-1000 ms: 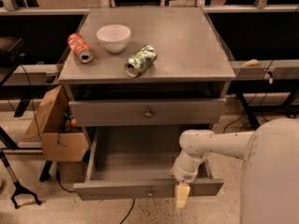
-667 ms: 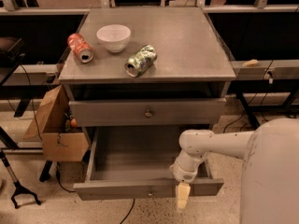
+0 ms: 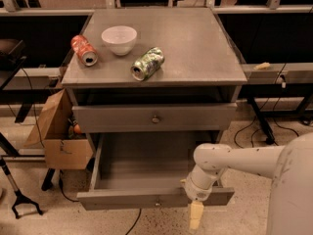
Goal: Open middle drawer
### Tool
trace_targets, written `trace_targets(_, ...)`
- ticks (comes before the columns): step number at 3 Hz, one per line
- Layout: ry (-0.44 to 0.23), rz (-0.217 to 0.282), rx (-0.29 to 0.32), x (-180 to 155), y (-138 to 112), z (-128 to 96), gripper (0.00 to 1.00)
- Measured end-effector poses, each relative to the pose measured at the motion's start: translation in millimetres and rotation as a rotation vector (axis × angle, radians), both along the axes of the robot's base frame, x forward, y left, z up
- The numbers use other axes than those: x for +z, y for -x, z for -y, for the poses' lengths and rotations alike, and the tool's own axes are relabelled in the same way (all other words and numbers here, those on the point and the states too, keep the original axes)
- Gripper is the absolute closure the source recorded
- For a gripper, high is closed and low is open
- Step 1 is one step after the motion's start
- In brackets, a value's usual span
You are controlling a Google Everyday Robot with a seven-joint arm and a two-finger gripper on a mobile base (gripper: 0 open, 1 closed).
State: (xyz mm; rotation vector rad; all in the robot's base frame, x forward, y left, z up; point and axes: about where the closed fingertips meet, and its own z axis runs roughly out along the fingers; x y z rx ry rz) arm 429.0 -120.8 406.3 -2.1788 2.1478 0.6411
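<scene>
We saw the middle drawer (image 3: 127,199) standing pulled well out from the cabinet (image 3: 195,48), its shallow rectangular tray bare and its flat grey metal front facing us low in the view. The gripper (image 3: 195,217) hung just in front of that front panel, right of the small round knob (image 3: 157,203) and reaching below the drawer's lower edge. It was open, but we could not tell whether it touched the panel. The arm (image 3: 234,160) was smooth, off-white and rounded, crossing over the drawer's right front corner. Above, the taller top drawer (image 3: 117,117) sat shut, the same dull grey metal with its own round knob. On the cabinet's flat matte top lay a red can (image 3: 84,50) and a green can (image 3: 147,63), both on their sides, with a white bowl (image 3: 119,39) upright between them. A brown cardboard box (image 3: 54,131) stood on the speckled floor beside the cabinet's left side.
</scene>
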Motion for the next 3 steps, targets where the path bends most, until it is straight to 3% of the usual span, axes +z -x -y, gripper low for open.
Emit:
trace_targets(1, -0.001, -0.001, 0.0, 1.8, -3.0, -0.5, 0.19)
trace_targets(3, -0.001, -0.001, 0.0, 2.4, -15.7, -1.9, 0.65)
